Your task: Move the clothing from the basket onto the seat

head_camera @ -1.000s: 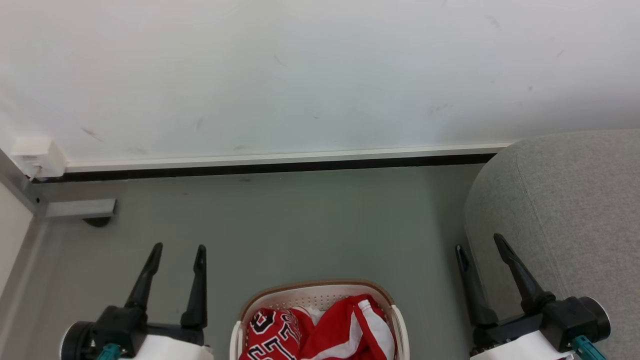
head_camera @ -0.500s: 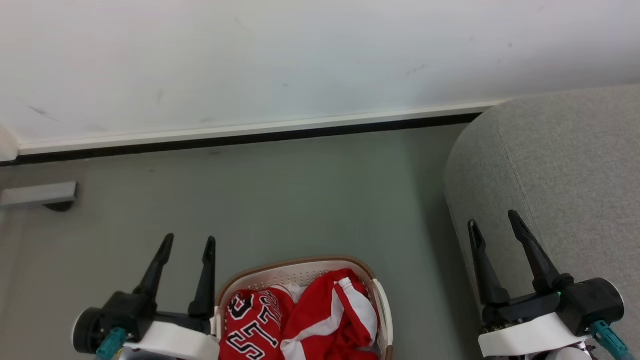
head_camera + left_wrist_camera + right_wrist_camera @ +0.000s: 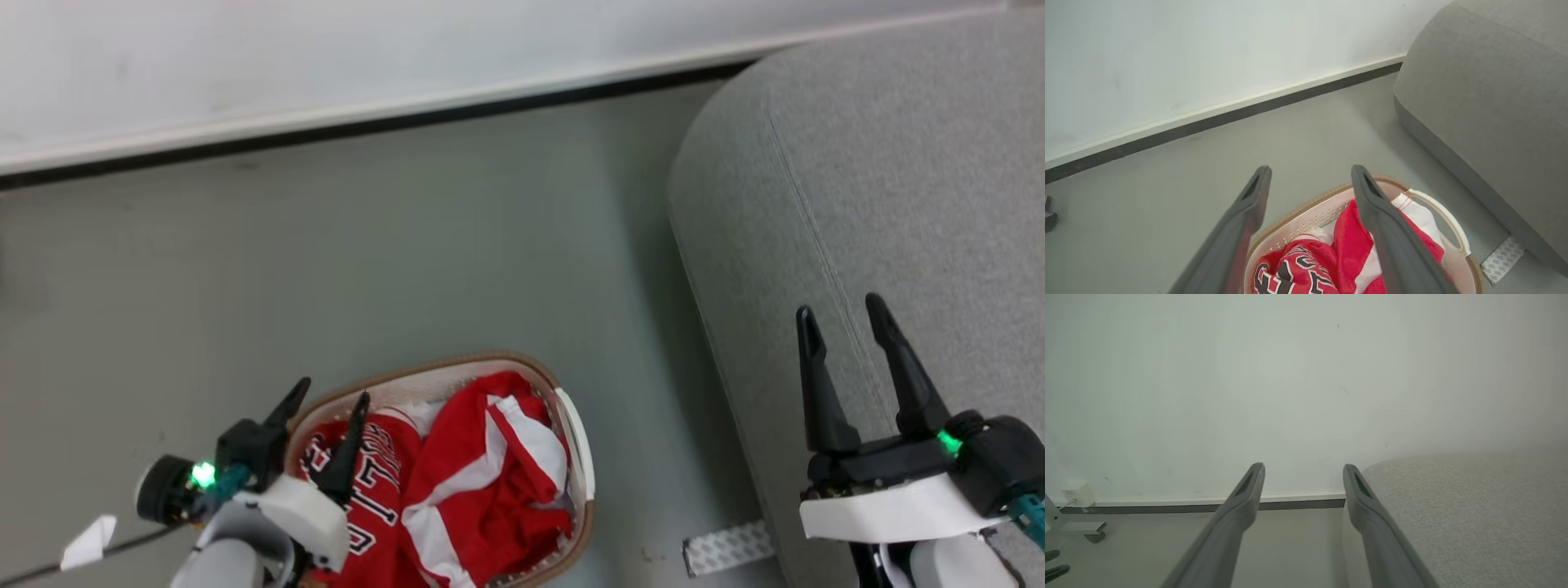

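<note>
Head view: the basket (image 3: 457,360) stands on the grey floor (image 3: 326,245), and the clothing (image 3: 490,465) lies bunched inside it, a red piece with white stripes on the side nearer the seat (image 3: 882,163) and a red piece with black-and-white letters on the other side. The left tool (image 3: 333,390) hangs over the basket's left rim, its fingers apart with nothing between them. One finger crosses the lettered piece, but I cannot tell if it touches the cloth. The right tool (image 3: 839,305) is well to the right of the basket, over the seat's edge, its fingers spread and empty. A small white textured strip (image 3: 727,547) lies on the floor between the basket and the seat.

Left wrist view: the left tool (image 3: 1310,168) has its two fingers wide apart, gripping nothing. Below them is the basket (image 3: 1310,216) with its white handle towards the seat (image 3: 1486,81), and the clothing (image 3: 1347,237) fills it. The strip (image 3: 1502,259) lies just beyond the handle, at the foot of the seat.

Right wrist view: the right tool (image 3: 1303,466) is parted and empty, pointing at the pale wall (image 3: 1290,375), with the seat (image 3: 1474,506) under and beside its right finger.
</note>
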Motion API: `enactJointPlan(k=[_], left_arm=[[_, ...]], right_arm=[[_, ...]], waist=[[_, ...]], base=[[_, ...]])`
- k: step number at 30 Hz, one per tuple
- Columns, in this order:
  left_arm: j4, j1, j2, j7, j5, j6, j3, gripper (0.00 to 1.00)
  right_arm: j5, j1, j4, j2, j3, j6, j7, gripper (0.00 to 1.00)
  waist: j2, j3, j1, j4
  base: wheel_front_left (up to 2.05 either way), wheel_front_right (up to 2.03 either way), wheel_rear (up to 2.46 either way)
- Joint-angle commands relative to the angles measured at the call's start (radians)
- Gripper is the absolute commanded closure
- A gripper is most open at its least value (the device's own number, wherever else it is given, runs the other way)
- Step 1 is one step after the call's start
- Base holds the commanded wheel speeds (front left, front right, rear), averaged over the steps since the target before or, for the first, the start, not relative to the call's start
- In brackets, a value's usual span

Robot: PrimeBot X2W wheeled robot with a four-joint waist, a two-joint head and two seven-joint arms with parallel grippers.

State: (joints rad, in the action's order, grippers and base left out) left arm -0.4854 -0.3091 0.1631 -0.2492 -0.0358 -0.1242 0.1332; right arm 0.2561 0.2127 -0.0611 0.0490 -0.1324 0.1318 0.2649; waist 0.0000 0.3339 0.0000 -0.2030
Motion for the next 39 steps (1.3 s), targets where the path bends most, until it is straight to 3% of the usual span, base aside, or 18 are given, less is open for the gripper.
enactJointPlan(k=[1,17,28,34,35,38,39], left_arm=[[-0.057,-0.049,0.037,0.011,0.019,-0.004,0.025,0.00],[-0.458,-0.296,0.198,0.116,-0.026,-0.005,0.309,0.00],[-0.621,-0.419,0.231,0.256,-0.032,-0.005,0.633,0.00],[-0.686,-0.455,0.233,0.351,-0.052,-0.005,0.741,0.00],[-0.689,-0.459,0.232,0.352,-0.063,-0.005,0.749,0.04],[-0.687,-0.457,0.237,0.327,-0.092,-0.005,0.770,1.00],[-0.683,-0.456,0.234,0.321,-0.103,-0.005,0.777,1.00]], right_arm=[[0.018,0.029,0.019,0.002,0.001,-0.002,-0.001,0.00],[0.082,0.101,0.076,0.002,0.002,-0.002,-0.001,0.00],[0.122,0.125,0.087,0.002,-0.009,-0.002,-0.001,0.00],[0.134,0.138,0.083,0.002,-0.012,-0.002,-0.001,0.00],[0.135,0.138,0.082,0.002,-0.013,-0.002,-0.001,0.00],[0.133,0.139,0.078,0.002,-0.011,-0.002,-0.001,0.00],[0.131,0.139,0.075,0.002,-0.009,-0.002,-0.001,0.00]], waist=[[0.0000,0.071,0.0000,-0.042],[0.0000,0.307,0.0000,-0.145],[0.0000,0.412,0.0000,-0.175],[0.0000,0.431,0.0000,-0.176],[0.0000,0.432,0.0000,-0.176],[0.0000,0.432,0.0000,-0.173],[0.0000,0.429,0.0000,-0.171]], base=[[0.00,0.00,0.00],[0.00,0.00,0.00],[0.00,0.00,0.00],[0.00,0.00,0.00],[0.00,0.00,0.00],[0.00,0.00,0.00],[0.00,0.00,0.00]])
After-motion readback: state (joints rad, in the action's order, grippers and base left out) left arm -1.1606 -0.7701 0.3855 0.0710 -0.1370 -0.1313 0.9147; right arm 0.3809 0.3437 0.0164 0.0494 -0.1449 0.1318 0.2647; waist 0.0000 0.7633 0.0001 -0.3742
